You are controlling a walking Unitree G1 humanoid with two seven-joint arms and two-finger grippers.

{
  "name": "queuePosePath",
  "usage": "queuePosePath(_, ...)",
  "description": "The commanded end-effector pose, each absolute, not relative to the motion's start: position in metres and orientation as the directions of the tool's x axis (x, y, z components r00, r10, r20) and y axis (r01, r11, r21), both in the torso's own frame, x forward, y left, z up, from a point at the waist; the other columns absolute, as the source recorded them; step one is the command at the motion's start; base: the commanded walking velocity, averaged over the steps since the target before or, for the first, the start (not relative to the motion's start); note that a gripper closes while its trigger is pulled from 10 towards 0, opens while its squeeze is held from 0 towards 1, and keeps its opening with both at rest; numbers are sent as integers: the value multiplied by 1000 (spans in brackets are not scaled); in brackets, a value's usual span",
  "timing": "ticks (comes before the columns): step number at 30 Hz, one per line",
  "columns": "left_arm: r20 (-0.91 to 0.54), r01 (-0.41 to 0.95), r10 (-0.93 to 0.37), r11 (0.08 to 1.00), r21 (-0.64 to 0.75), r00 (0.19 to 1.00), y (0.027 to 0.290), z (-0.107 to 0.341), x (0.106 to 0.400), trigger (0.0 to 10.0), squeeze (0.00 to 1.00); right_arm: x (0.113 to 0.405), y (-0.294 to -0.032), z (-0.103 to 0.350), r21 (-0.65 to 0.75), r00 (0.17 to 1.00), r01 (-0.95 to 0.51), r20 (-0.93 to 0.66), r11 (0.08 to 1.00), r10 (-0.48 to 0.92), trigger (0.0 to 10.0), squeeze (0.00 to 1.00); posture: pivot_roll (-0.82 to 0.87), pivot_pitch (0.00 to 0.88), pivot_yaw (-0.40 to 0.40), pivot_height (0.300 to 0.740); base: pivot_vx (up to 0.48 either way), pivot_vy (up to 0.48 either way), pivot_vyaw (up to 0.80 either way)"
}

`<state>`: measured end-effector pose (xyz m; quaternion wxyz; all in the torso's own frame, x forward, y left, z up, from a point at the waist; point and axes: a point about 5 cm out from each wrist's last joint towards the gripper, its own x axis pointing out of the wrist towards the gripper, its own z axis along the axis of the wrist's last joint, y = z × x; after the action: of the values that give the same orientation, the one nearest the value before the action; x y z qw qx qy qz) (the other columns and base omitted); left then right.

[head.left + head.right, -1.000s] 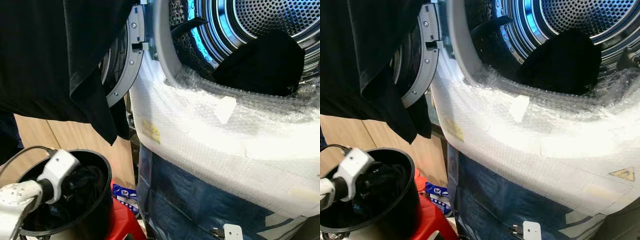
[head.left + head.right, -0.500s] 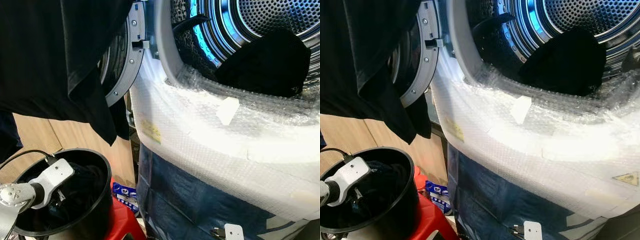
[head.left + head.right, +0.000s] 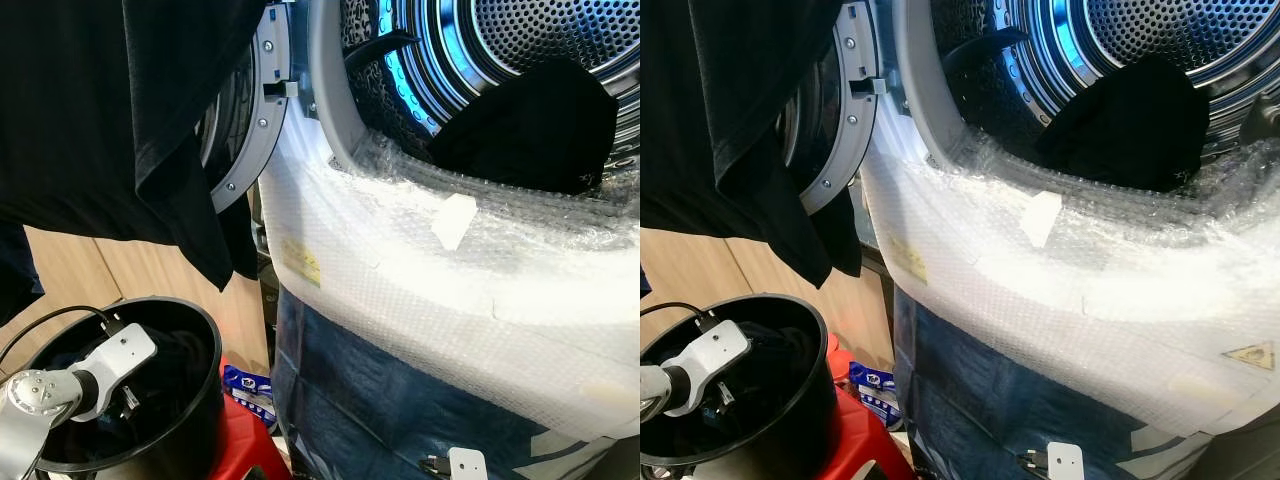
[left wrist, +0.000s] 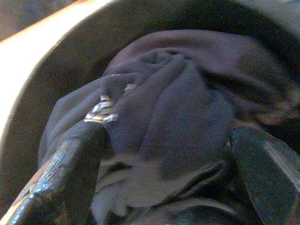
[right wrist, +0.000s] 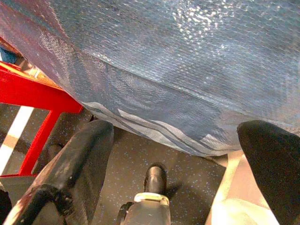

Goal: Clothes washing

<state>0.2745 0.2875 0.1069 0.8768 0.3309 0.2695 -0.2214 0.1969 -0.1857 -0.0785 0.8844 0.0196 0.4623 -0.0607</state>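
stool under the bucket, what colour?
Red stool, clearest in the right wrist view.

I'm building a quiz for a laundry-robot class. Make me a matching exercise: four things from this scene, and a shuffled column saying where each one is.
Things:
1. left end effector
2. dark garment
3. black bucket
4. right end effector

Places:
A. on a red stand beside the washer
B. inside the washer drum
C. low near the floor, fingers apart
D. in the bucket, fingers spread around dark cloth

Pairs: 1-D, 2-B, 3-A, 4-C
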Motion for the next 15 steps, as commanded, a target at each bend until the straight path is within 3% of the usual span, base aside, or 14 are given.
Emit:
queuePosePath(1,-575,494,-140,695,523,806,296,113,281,10000,1000,197,-186,-79,-18,564,131,-821,991,-89,10000,0,49,0,-5,740,0,0,0)
queuePosePath(2,-559,466,-124,712,525,820,297,114,283,10000,906,197,-187,-79,-18,564,131,-821,991,-89,10000,0,49,0,-5,740,0,0,0)
queuePosePath(3,-550,450,-126,734,508,826,297,113,283,10000,0,197,-187,-79,-18,563,130,-821,991,-89,10000,0,46,0,-9,740,0,0,0)
queuePosePath(15,-562,392,-101,814,428,821,299,94,279,10000,0,199,-188,-77,-14,568,135,-818,991,-89,10000,0,35,0,-15,740,0,0,0)
